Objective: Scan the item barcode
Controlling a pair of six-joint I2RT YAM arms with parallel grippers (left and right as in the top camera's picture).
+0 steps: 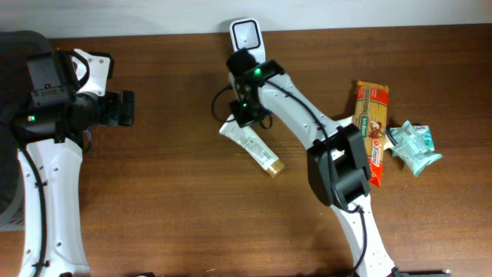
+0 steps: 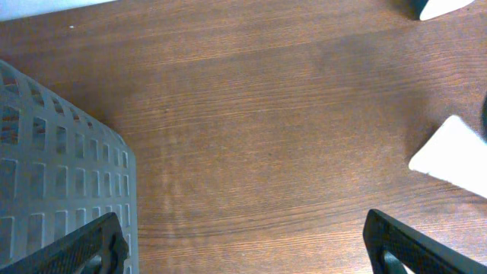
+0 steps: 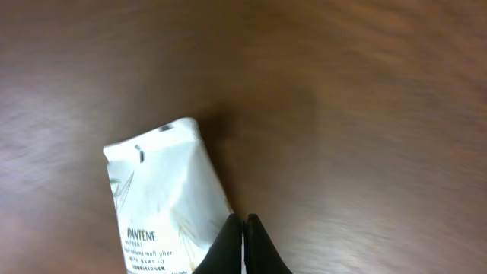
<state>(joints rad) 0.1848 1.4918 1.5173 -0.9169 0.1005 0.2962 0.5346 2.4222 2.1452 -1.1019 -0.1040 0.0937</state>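
Note:
The item is a white Pantene tube point(image 1: 250, 146) with a gold cap, lying slanted on the wooden table below the white barcode scanner point(image 1: 244, 35). My right gripper point(image 1: 247, 115) hangs over the tube's flat upper end. In the right wrist view its fingers point(image 3: 243, 228) are pressed together at the right edge of the tube point(image 3: 163, 198), with a thin white sliver pinched between them. My left gripper point(image 1: 127, 108) is at the far left, away from the tube. It stands wide open point(image 2: 243, 240) over bare wood, and the tube's white end point(image 2: 456, 156) shows at the right edge.
A pasta packet point(image 1: 371, 131) and a teal pouch point(image 1: 415, 146) lie at the right of the table. A grey perforated basket point(image 2: 53, 167) stands under the left arm at the table's left side.

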